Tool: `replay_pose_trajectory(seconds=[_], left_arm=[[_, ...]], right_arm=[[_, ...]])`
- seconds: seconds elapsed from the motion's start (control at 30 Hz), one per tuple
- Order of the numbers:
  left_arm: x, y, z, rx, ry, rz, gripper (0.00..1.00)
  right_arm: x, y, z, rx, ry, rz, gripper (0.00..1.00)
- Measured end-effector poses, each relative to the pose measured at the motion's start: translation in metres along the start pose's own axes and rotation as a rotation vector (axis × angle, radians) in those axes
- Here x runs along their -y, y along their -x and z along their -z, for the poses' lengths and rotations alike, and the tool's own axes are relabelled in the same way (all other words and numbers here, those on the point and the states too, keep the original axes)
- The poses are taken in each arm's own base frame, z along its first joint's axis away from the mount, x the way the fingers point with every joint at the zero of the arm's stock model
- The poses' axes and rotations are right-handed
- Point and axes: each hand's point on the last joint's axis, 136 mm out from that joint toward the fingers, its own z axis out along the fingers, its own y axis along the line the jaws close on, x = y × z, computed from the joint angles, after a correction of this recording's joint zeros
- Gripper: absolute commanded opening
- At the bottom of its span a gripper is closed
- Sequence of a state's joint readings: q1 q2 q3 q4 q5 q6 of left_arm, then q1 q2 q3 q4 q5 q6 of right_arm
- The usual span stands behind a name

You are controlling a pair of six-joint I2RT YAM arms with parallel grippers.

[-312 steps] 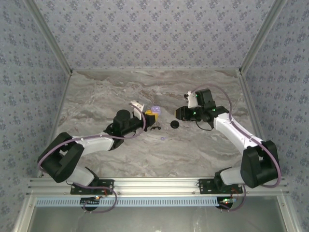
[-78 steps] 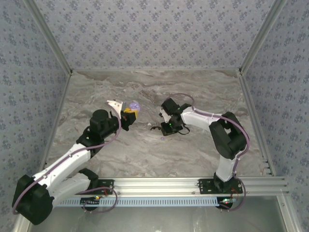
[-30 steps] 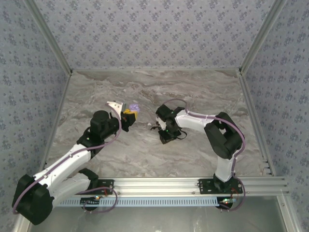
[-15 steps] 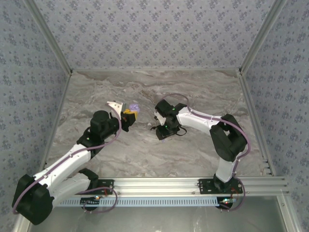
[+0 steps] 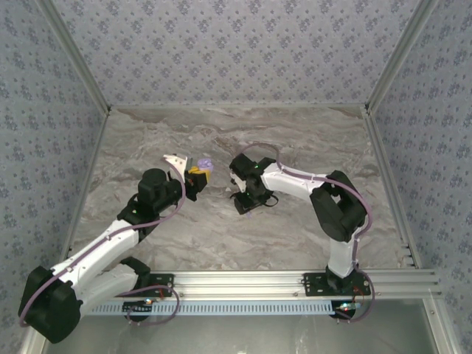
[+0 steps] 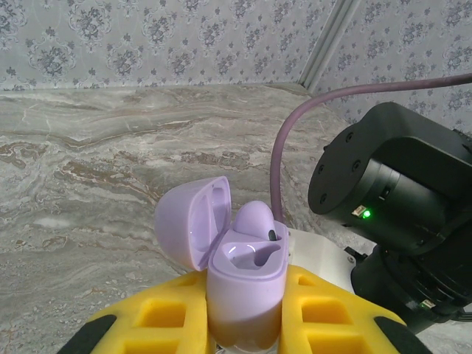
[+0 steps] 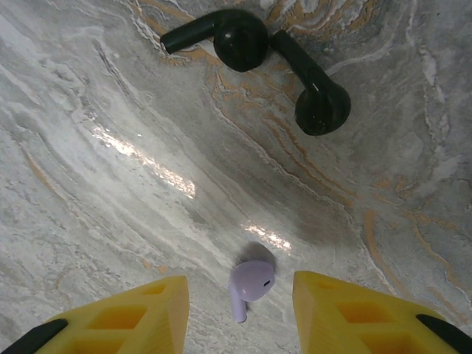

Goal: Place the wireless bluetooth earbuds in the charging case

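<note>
The loose lilac earbud (image 7: 251, 282) is lying flat on the table (image 7: 110, 110), a bit short of the black earbuds (image 7: 240, 37). It's framed by the right gripper (image 7: 237, 295), which is held partly open with nothing gripped, so a squeeze on that slick rounded head could get it squirted out toward those. Its long axis runs head-to-stem, head aimed roughly at the black earbuds, stem pointed away. The charging case (image 6: 247, 291), lid open, is clamped in the left gripper (image 6: 240, 324).
</note>
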State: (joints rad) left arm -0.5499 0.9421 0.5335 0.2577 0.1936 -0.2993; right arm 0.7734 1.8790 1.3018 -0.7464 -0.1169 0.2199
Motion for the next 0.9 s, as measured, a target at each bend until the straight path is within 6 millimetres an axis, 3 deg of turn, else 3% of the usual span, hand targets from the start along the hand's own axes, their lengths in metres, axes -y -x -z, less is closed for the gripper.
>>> replay_pose_trajectory(seconds=[0.9], left_arm=[[0.000, -0.001, 0.000, -0.001, 0.000, 0.001, 0.06]], right_arm=[[0.001, -0.011, -0.019, -0.073, -0.067, 0.026, 0.37]])
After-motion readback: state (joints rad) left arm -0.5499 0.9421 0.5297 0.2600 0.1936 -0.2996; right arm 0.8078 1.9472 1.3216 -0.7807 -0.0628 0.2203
